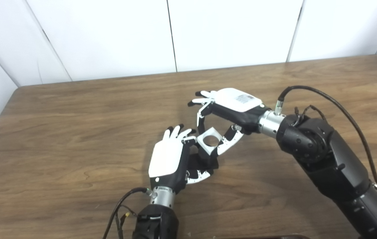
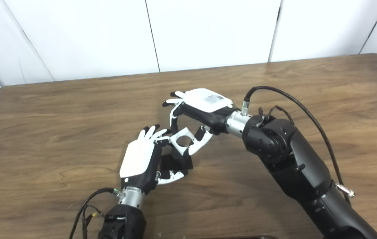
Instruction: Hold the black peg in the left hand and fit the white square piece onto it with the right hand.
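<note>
Wood-grain table (image 1: 75, 132) fills most of both views, with white wall panels (image 1: 109, 36) standing behind its far edge. At the left, near the bottom of the picture, the left arm (image 1: 157, 222) comes up from the edge, a thin black cable (image 1: 118, 205) looping beside its wrist. The left hand (image 1: 170, 159) shows its white back to the camera, its fingers (image 1: 175, 132) pointing away toward the wall and its thumb curled underneath. It is wrapped around the black peg (image 1: 205, 159), a dark block held between the palm and the thumb; most of the peg is hidden by the hand and its own shadow, so its exact shape cannot be made out.

Just to the right, the white square piece (image 1: 209, 141) sits tilted at the top of the peg, its round hole facing up toward the camera. Whether it is fully seated on the peg cannot be told. The right hand (image 1: 228, 113) arches over it from the right, pinching the piece between a finger on the far side and the thumb (image 1: 229, 142) on the near side, while its other fingers stretch out to the left. Farther right, the bulky black right arm (image 1: 328, 162) slants down to the bottom right corner, with a black cable (image 1: 341, 106) curving above it.
</note>
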